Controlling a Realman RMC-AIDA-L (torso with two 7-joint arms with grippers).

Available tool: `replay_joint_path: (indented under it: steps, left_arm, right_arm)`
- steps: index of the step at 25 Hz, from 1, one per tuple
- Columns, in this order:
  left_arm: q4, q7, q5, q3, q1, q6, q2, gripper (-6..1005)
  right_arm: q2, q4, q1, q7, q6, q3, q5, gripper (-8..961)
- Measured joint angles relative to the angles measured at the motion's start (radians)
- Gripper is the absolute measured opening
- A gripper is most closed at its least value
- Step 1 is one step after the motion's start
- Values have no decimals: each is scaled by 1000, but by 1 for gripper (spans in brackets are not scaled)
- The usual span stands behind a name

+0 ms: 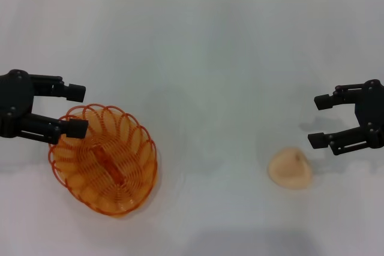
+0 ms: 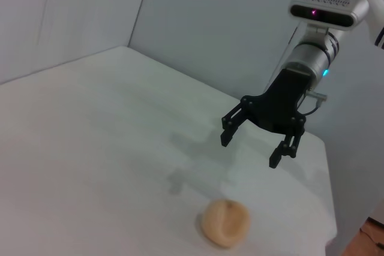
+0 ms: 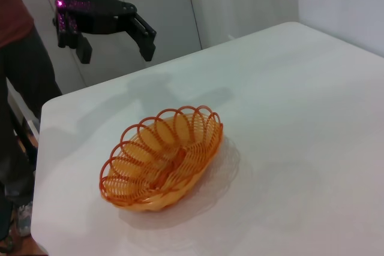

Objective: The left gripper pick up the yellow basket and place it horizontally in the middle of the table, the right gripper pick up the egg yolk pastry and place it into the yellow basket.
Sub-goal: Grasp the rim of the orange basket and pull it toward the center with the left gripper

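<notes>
Head view, left to right: left tool [image 1: 77, 110] sits at the left edge of the worktop [image 1: 210, 58], fingers spread apart, nothing between them. Its lower fingertip overlaps the far-left rim of the yellow basket [image 1: 103, 160] in this view; cannot tell if it touches. Right wrist view shows the left tool [image 3: 114, 39] raised above the worktop, beyond the basket [image 3: 161, 159], so it looks clear of the rim there.

Basket rests upright on the worktop, front-left area, long axis running diagonally. Nothing in it.

Centre of the worktop carries only faint shadows.

Egg yolk pastry [image 1: 290, 168] lies on the worktop at front right, well apart from the basket. Left wrist view shows the pastry [image 2: 225, 222] sitting free near the worktop's edge.

Right tool [image 1: 322, 121] is at the right edge, fingers apart, holding nothing. It sits just beyond and to the right of the pastry, lower fingertip near it but not on it. Left wrist view confirms: right tool [image 2: 252, 143] hangs above the worktop, jaws wide, its shadow on the surface, pastry below and nearer the camera, a clear gap between them.
</notes>
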Motion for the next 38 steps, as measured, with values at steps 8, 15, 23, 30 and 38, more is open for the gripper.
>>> replay_joint_path:
  steps: [8,15,23,30,38]
  left_arm:
    - [39,-63,85,-15,-5,-21,32,863]
    - [61,-141,352,-78,-86,-21,76,865]
    - [62,-178,603,-115,-178,-42,79,864]
    - [63,-234,740,-109,-231,-106,37,864]
    - [43,-299,783,-77,-264,-168,-26,863]
  right_arm:
    - [4,-4,-5,0,4,1,3,841]
    - [8,-2,-3,1,10,2,14,841]
    - [10,-4,1,10,12,0,32,842]
    - [11,-5,3,13,12,-3,40,842]
    - [11,4,16,14,12,-9,43,841]
